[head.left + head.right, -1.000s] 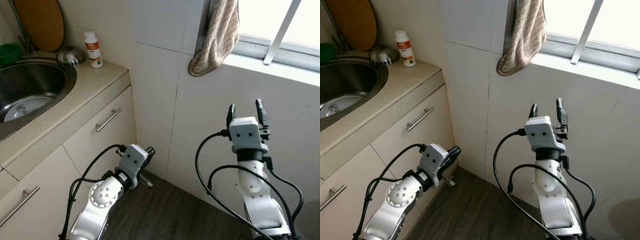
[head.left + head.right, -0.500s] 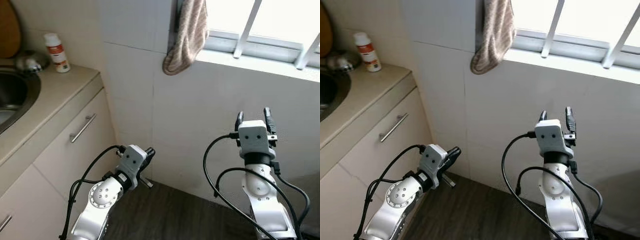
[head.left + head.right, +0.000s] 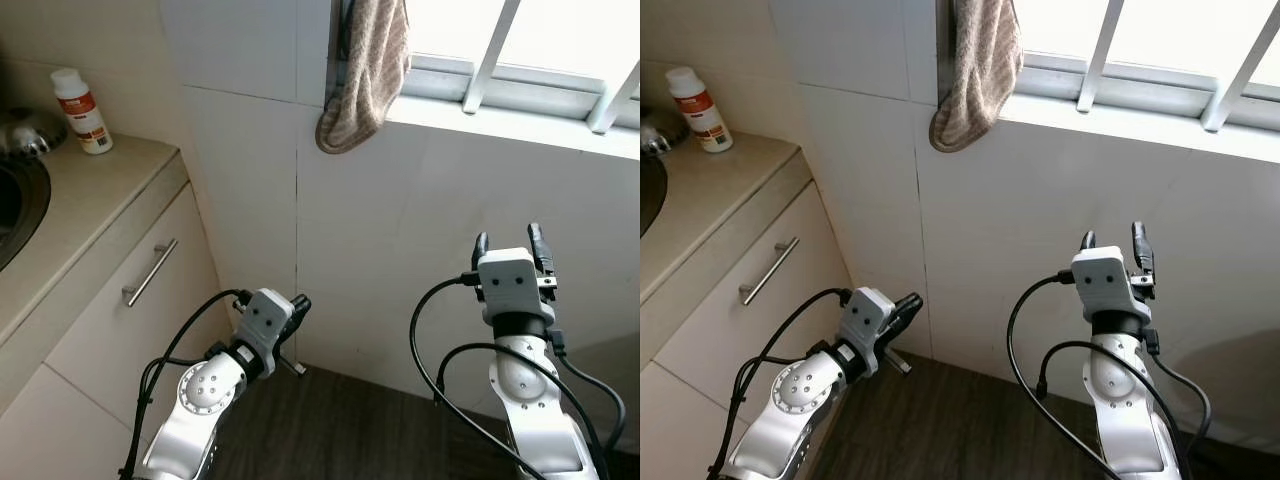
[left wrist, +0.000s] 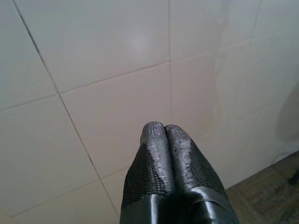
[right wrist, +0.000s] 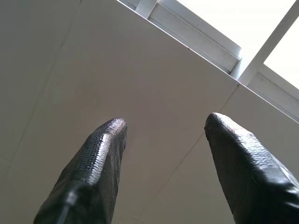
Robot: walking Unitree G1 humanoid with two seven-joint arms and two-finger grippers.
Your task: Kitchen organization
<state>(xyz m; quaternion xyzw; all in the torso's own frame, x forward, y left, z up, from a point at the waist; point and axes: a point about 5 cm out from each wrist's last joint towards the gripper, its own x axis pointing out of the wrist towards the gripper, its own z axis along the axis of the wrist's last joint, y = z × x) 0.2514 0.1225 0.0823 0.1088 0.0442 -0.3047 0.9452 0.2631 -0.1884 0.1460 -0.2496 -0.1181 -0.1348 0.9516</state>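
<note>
While a white bottle (image 3: 82, 97) stands on the counter (image 3: 90, 190) at your far left, your left gripper (image 4: 163, 135) hangs low with fingers pressed together, a brown towel (image 3: 366, 70) drapes from the window ledge, and your right gripper (image 5: 163, 135) points up, fingers apart, holding nothing.

A counter (image 3: 75, 205) runs along the left, with a bottle (image 3: 80, 97) at its back. A towel (image 3: 366, 70) hangs from what seems the window ledge, right of it.
</note>
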